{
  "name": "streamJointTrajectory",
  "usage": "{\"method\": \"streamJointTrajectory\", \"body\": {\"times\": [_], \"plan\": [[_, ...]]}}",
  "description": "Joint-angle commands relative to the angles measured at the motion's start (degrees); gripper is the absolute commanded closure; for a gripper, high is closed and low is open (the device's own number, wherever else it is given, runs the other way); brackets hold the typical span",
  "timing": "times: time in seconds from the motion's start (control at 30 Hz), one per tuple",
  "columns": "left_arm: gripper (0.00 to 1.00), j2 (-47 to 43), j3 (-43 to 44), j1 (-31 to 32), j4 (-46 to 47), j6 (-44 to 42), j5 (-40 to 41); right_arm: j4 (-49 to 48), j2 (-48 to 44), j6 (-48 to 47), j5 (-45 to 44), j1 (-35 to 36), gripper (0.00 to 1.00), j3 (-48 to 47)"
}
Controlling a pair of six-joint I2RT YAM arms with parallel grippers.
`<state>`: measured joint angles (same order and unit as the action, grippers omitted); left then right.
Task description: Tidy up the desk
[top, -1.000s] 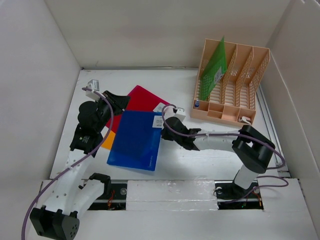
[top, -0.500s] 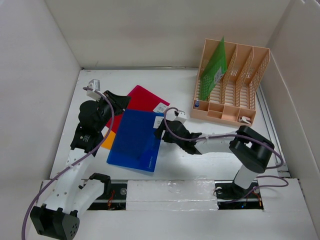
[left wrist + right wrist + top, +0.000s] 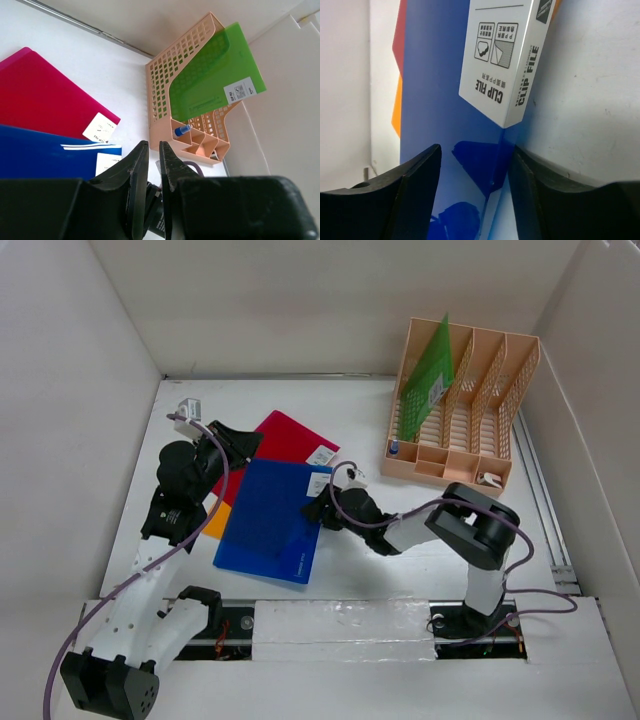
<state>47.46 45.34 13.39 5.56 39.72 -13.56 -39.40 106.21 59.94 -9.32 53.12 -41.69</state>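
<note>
The white desk (image 3: 355,410) holds a blue folder (image 3: 268,520) lying over a red folder (image 3: 287,437) and an orange one (image 3: 216,524). My right gripper (image 3: 319,508) stands open low at the blue folder's right edge. In the right wrist view its jaws (image 3: 475,150) straddle that edge, one over the blue cover (image 3: 440,75), one over bare desk (image 3: 590,100). My left gripper (image 3: 247,443) hovers by the red folder's left corner. In its wrist view the fingers (image 3: 153,144) leave only a narrow gap, with nothing between them.
A peach slotted rack (image 3: 470,415) stands at the back right with a green folder (image 3: 428,375) upright in its left slot and a small blue item (image 3: 182,130) in a front compartment. White walls close three sides. A metal rail (image 3: 545,510) runs along the right.
My right gripper has opened and slid left onto the blue folder's right edge, its arm folding closer in. The left arm and the folders have stayed put.
</note>
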Motion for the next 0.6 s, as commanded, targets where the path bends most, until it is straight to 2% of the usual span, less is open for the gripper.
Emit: {"method": "streamJointTrajectory", "body": {"times": [0.0,0.13,0.17,0.23,0.33,0.37,0.57], "plan": [[0.89,-0.27,-0.26,-0.38,3.23,0.09,-1.03,-7.95,3.72,3.07,3.60,-1.00,0.40,2.57],[0.89,-0.61,-0.87,-0.38,3.58,0.27,-1.29,-17.09,7.60,5.71,7.99,-3.02,0.50,5.38],[0.88,-0.62,-0.78,-0.38,3.58,0.18,-1.03,-21.21,7.95,6.23,8.70,-4.16,0.57,6.35],[0.89,0.17,-0.26,-0.38,3.40,0.18,-0.85,-23.35,7.87,7.11,8.88,-5.04,0.63,8.46],[0.88,0.44,-0.52,-0.38,3.93,0.44,-1.90,-22.83,5.95,6.86,8.88,-5.57,0.74,9.34],[0.88,0.26,-0.95,-0.38,4.10,0.44,-1.82,-22.48,4.80,6.77,8.80,-5.57,0.81,9.78],[0.89,0.79,-0.43,-0.38,3.84,0.27,-2.08,-16.97,-2.58,4.23,8.80,-4.97,0.88,9.79]]}}
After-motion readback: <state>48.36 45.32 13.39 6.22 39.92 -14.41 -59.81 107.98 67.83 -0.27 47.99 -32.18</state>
